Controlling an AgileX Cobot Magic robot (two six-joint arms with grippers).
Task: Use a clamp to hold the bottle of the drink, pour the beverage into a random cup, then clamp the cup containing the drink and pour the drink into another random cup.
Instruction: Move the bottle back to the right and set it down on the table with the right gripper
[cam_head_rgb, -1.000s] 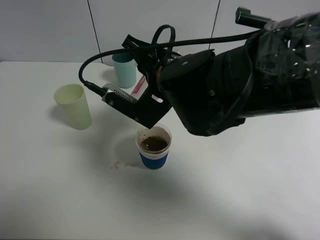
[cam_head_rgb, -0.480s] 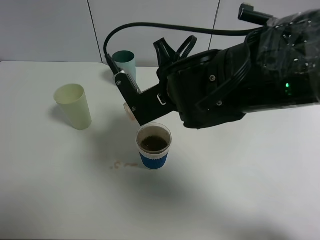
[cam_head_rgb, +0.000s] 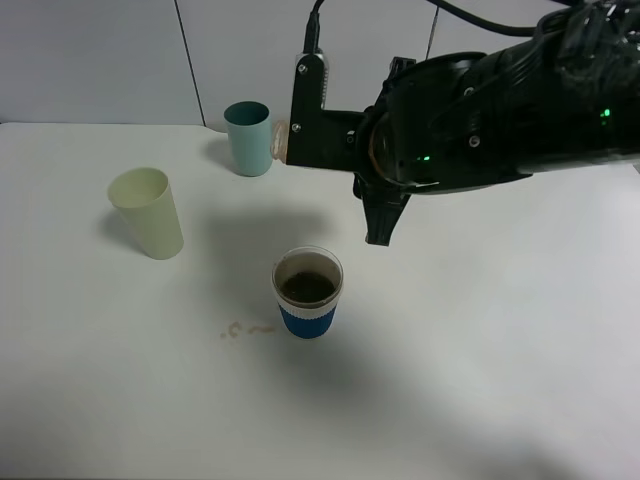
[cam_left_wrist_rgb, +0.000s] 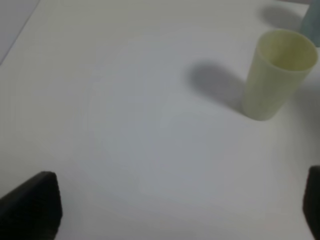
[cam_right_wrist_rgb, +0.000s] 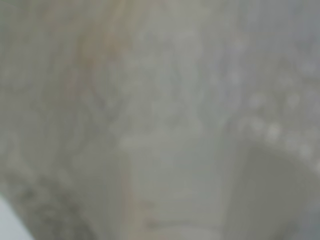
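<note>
My right gripper (cam_head_rgb: 297, 140) hangs high above the table beside the teal cup, shut on the bottle (cam_head_rgb: 282, 143). Only a pale end of the bottle shows past the black jaws. The right wrist view is filled by a blurred pale surface, the bottle (cam_right_wrist_rgb: 165, 150) seen up close. The blue-sleeved cup (cam_head_rgb: 308, 293) stands at mid-table, and the dark brown beverage (cam_head_rgb: 307, 287) sits in it. The pale green tumbler (cam_head_rgb: 147, 212) (cam_left_wrist_rgb: 277, 75) stands upright at the left. My left gripper (cam_left_wrist_rgb: 170, 210) is open over bare table, short of the tumbler, with one fingertip (cam_left_wrist_rgb: 32, 205) at each side of the view.
A teal cup (cam_head_rgb: 248, 138) stands at the back, close to the held bottle. A small brown spill (cam_head_rgb: 245, 329) marks the table left of the blue-sleeved cup. The bulky right arm (cam_head_rgb: 500, 110) overhangs the back right. The white table (cam_head_rgb: 480, 380) runs to the wall behind.
The right arm has come down a little and swung back from over the blue-sleeved cup, turning the bottle away from it. The cups have not moved.
</note>
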